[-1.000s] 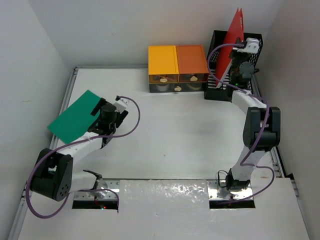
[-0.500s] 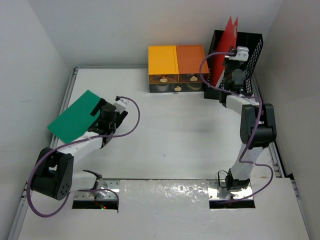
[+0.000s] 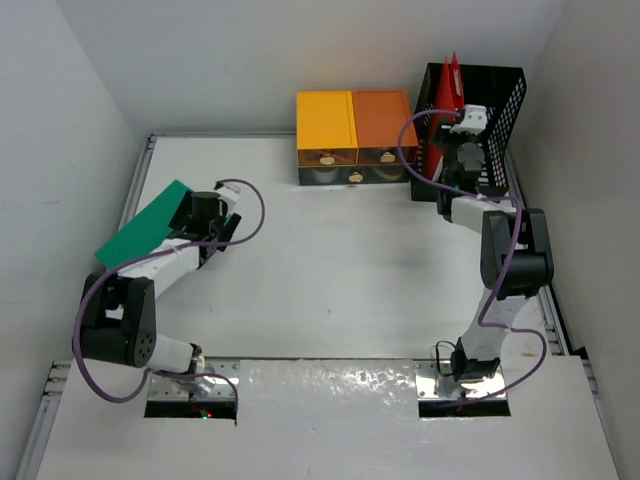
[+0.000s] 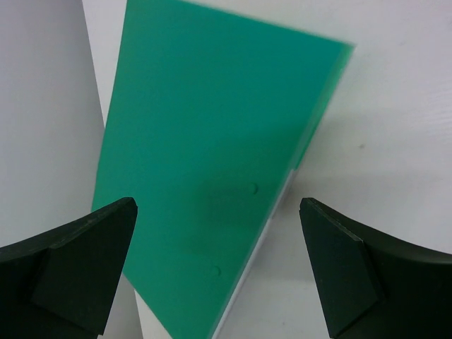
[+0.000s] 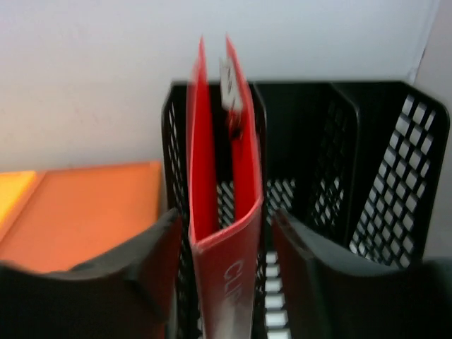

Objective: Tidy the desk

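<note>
The desk [image 3: 330, 270] spreads under both arms; at its far right corner the black mesh rack [image 3: 500, 100] holds the red folder [image 3: 447, 85] upright, right gripper [image 5: 224, 219] parted around it. By the left edge, left gripper [image 4: 217, 212] gapes over the green folder [image 3: 140, 235].

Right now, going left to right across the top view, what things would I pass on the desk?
green folder → yellow drawer box → orange drawer box → black mesh rack
</note>
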